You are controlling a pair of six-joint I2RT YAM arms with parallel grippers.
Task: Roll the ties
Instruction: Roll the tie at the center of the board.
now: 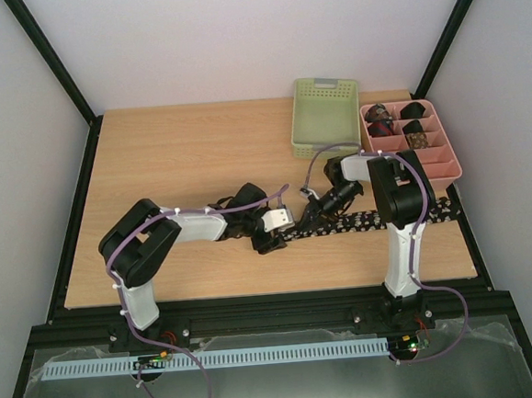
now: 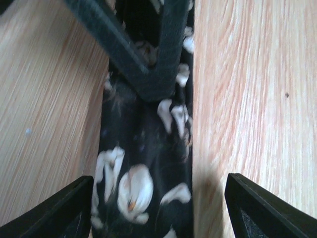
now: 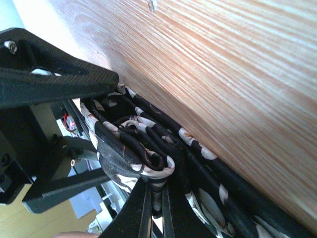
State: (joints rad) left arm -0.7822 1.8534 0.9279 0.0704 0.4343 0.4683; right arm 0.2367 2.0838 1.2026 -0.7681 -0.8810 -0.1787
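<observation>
- R gripper (image 3: 156, 210) pinched shut on the rolled-up start of the black flowered tie (image 3: 143, 148); the rest lies flat along the near-right table.
- L gripper (image 2: 158, 208) wide open, straddling the strip, holding nothing.
- Do well: coil tight & square w/ strip, L steadying the fabric edges; slack likely means a lopsided roll.
- Smooth wood table (image 1: 180, 160). Green basket (image 1: 324, 116) & pink tray (image 1: 442, 156) w/ rolled ties (image 1: 381, 121) at back right, side by side.
</observation>
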